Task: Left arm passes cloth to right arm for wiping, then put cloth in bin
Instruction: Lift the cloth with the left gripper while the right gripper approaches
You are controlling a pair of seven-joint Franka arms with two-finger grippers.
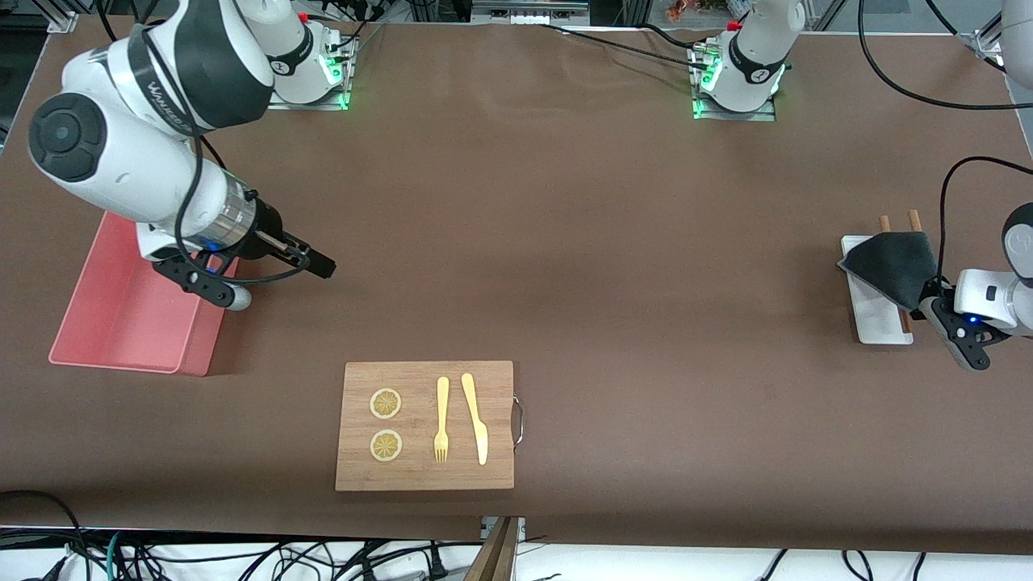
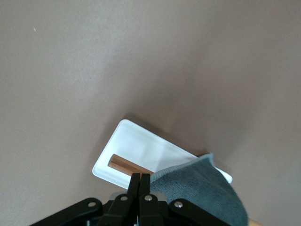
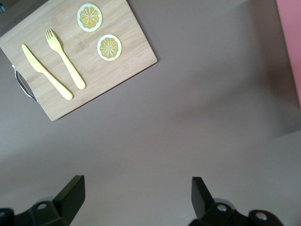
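Left gripper (image 2: 140, 181) pinches cloth (image 1: 890, 266) over tray (image 1: 871, 311). Right gripper (image 3: 136, 193) waits beside bin (image 1: 121, 311), jaws spread.

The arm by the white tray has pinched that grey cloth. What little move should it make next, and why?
Probably lift it and carry it toward the right gripper. The left gripper is shut on the cloth, which partly drapes the tray, while the right one waits open beside the bin.

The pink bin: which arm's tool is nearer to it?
Right. The right tool hangs open beside the bin, past its wall. The left tool is shut on the cloth at the white tray.
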